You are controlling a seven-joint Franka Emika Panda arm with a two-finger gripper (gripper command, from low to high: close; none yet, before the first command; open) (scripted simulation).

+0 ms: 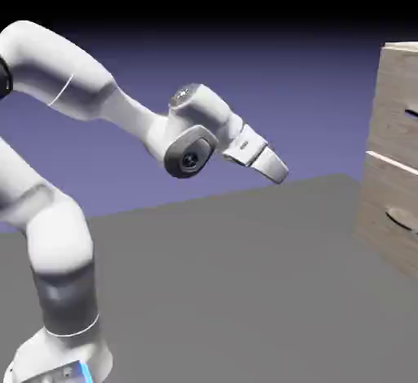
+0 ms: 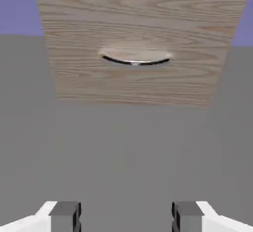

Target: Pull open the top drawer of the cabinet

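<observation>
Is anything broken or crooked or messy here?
No, nothing looks wrong. The cabinet stands straight on the table, and its drawer fronts sit flush and closed. The end effector hangs open in the air, away from the cabinet, holding nothing.

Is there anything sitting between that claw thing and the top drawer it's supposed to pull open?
Nothing visible. The open tool hangs well short of the cabinet, with only bare grey table and open air between. The top drawer sits at the picture's right edge; the hand view shows only the lower drawer.
</observation>
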